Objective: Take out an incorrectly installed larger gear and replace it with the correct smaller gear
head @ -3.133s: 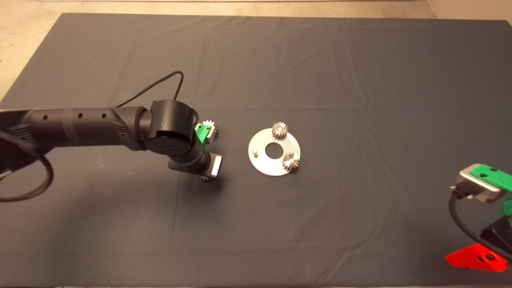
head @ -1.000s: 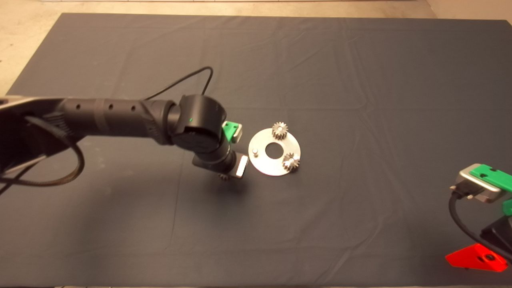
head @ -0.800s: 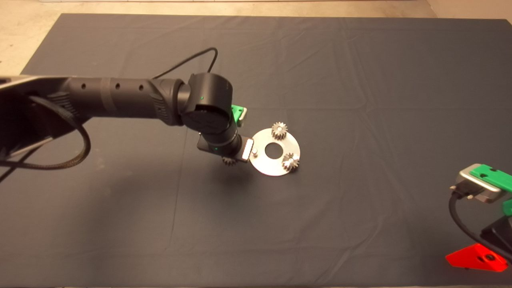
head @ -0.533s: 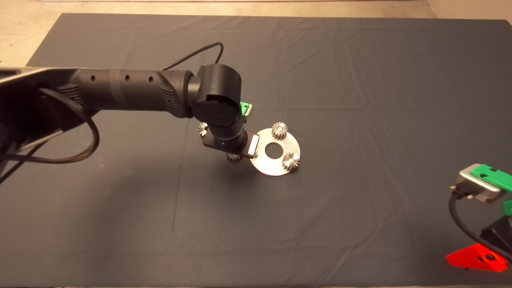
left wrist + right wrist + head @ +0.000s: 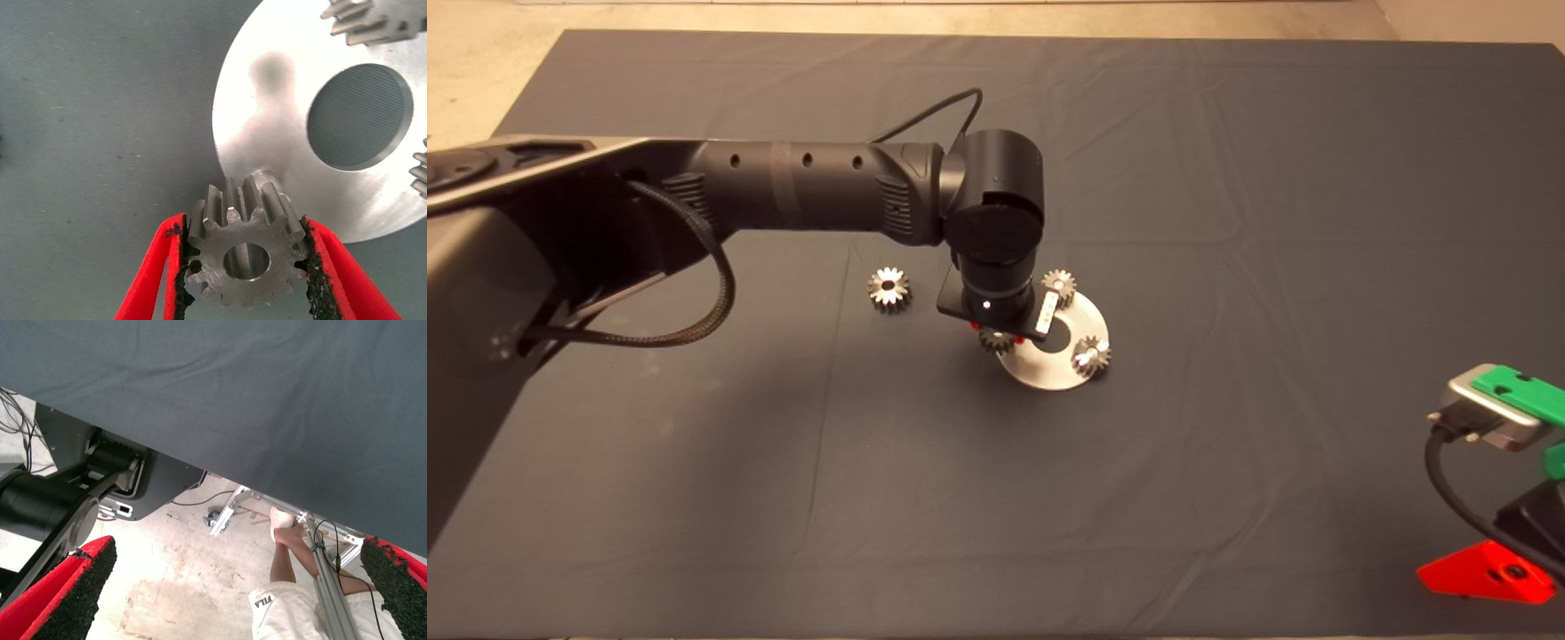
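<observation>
My left gripper [image 5: 996, 336] hangs over the near-left part of the round silver plate [image 5: 1060, 373]. It is shut on the smaller gear [image 5: 243, 257], gripped by its toothed rim between the red fingers [image 5: 167, 267], centre hole facing the camera. In the left wrist view the gear hovers just at the plate's [image 5: 267, 127] edge, and a peg tip peeks out behind its teeth. Two more small gears [image 5: 1059, 283] [image 5: 1091, 353] sit on the plate. The larger gear [image 5: 888, 289] lies flat on the mat, left of the plate and apart from the gripper.
My right gripper [image 5: 1489, 573] is parked at the lower right edge, fingers spread wide. Its wrist view shows the mat's edge, the robot base and a person's leg [image 5: 287, 553] on the floor. The plate has a large round centre hole [image 5: 360, 117].
My left arm has carried the smaller gear rightward from the mat to over the plate. The larger gear has come into view behind it. The plate has shifted slightly right.
</observation>
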